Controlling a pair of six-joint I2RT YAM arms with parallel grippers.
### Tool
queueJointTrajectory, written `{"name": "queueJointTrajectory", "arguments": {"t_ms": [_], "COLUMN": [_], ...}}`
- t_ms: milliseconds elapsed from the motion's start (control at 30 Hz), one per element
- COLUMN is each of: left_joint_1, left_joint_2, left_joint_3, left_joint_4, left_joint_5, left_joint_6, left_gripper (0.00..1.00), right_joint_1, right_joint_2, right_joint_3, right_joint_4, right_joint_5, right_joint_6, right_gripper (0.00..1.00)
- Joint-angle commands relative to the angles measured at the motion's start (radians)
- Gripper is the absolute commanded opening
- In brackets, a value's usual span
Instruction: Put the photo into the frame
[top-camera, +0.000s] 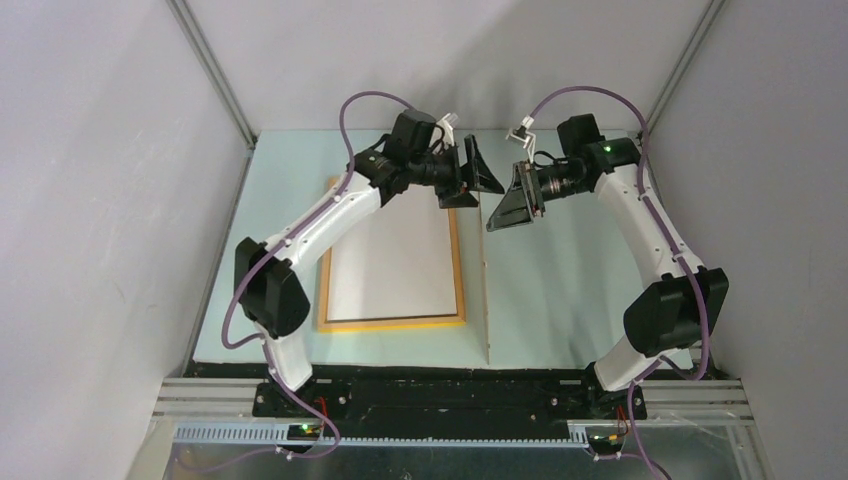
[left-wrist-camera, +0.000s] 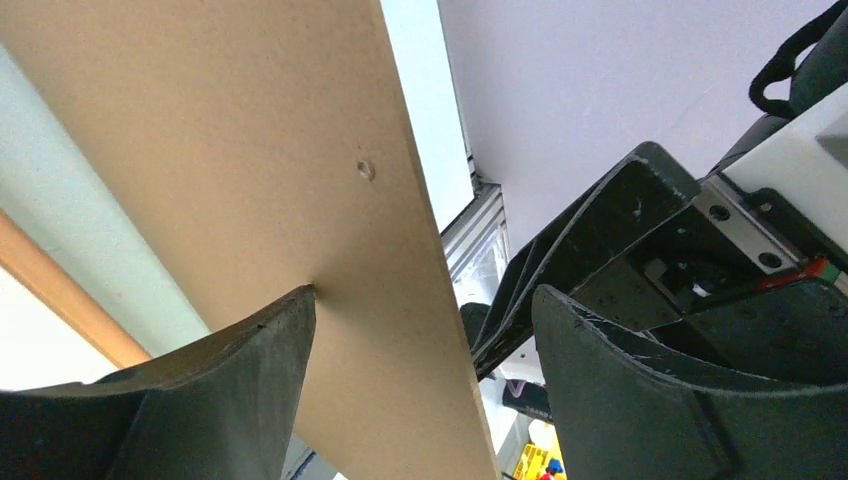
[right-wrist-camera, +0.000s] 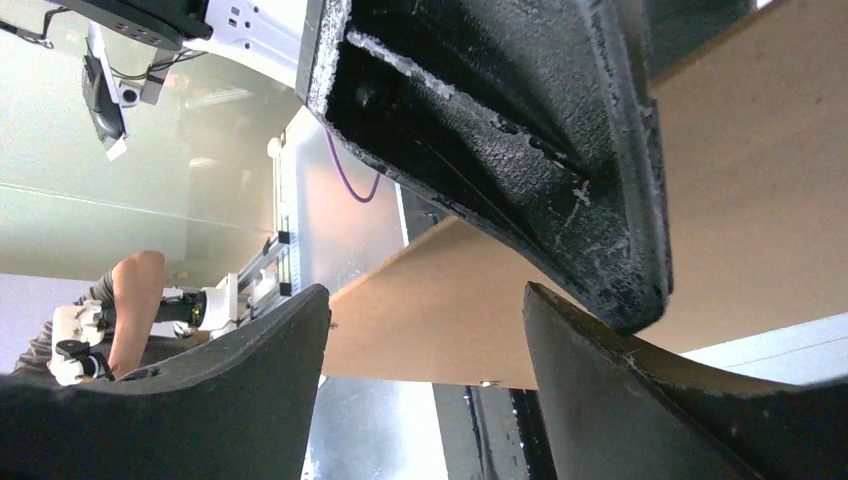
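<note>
The frame (top-camera: 390, 323) lies flat on the surface (top-camera: 560, 290); the pale sheet (top-camera: 390, 260) inside it may be the photo, I cannot tell. Just right of the frame a brown backing board (top-camera: 486, 290) stands on edge. Beyond the frame's far right corner the left gripper (top-camera: 478, 188) straddles the board, released, one finger touching it. The right gripper (top-camera: 505, 205) is beside it, also released and empty.

— Where did the top camera sit?
— High behind the arm bases, looking down and forward over the whole table (top-camera: 570, 290), from far enough that the left gripper (top-camera: 475, 185) and right gripper (top-camera: 510, 205) looked small.
— And the left wrist camera?
— Close in, peering past its own fingers (left-wrist-camera: 200, 400) along the brown board (left-wrist-camera: 250, 150), toward the right gripper.
— The right wrist?
— Just as near, past its fingers (right-wrist-camera: 200, 400), facing the left gripper. All three views shared that board.
</note>
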Motion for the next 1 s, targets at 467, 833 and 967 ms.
{"name": "queueJointTrajectory", "arguments": {"t_ms": [467,833,967], "left_joint_1": [0.017,0.053,0.096], "left_joint_2": [-0.214,-0.307,-0.350], "left_joint_3": [-0.198,-0.326,-0.376], "left_joint_4": [-0.007,-0.023,-0.031], "left_joint_5": [-0.139,-0.217,-0.242], "left_joint_6": [0.112,0.185,0.220], "left_gripper": [0.62,0.40,0.32], "right_joint_1": [-0.138,-0.206,-0.220], "right_joint_2": [-0.045,-0.010,-0.003], "right_joint_3": [-0.144,-0.196,-0.221], "right_joint_4": [0.145,0.139,0.135], "right_joint_5": [0.021,0.041,0.054], "right_joint_6": [0.064,0.028,0.006], "right_gripper": [0.74,0.74,0.74]}}
